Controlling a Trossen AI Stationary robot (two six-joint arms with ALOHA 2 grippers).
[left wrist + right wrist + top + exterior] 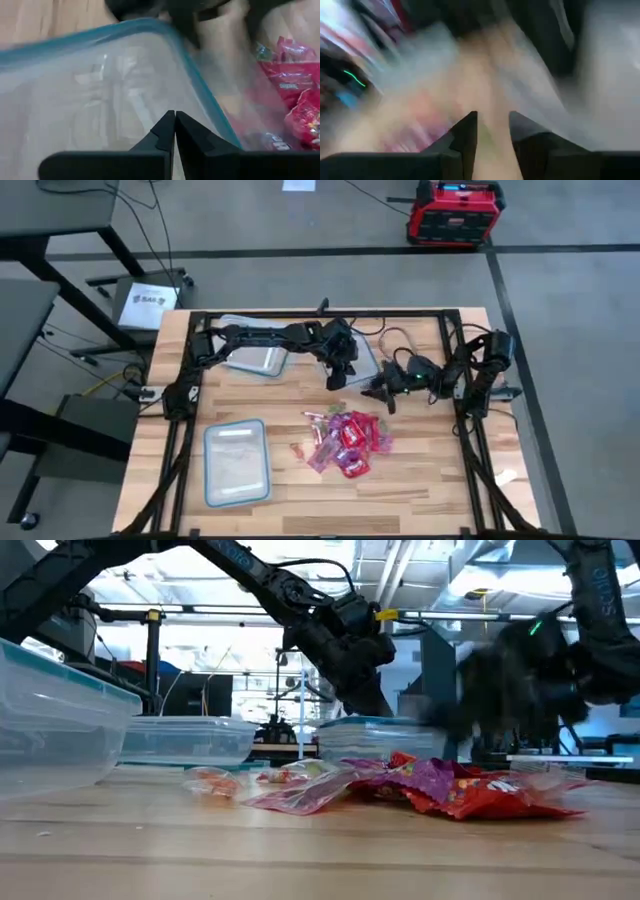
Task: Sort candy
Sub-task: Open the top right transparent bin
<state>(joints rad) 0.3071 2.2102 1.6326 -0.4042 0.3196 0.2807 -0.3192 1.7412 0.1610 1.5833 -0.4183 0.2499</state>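
Candy (pixel 430 790) pile on table (pixel 300 860), clear tubs (pixel 185 740) at left and behind, left arm (pixel 330 630) angled down over rear tub (pixel 375 735), right arm (pixel 540 670) blurred at right.

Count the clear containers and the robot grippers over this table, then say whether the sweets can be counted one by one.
Clear containers: 3
Grippers: 2, the left gripper and the right gripper
Candy: 1 heap; the packets overlap, so the pieces cannot be counted
Total: 5 things, plus the heap
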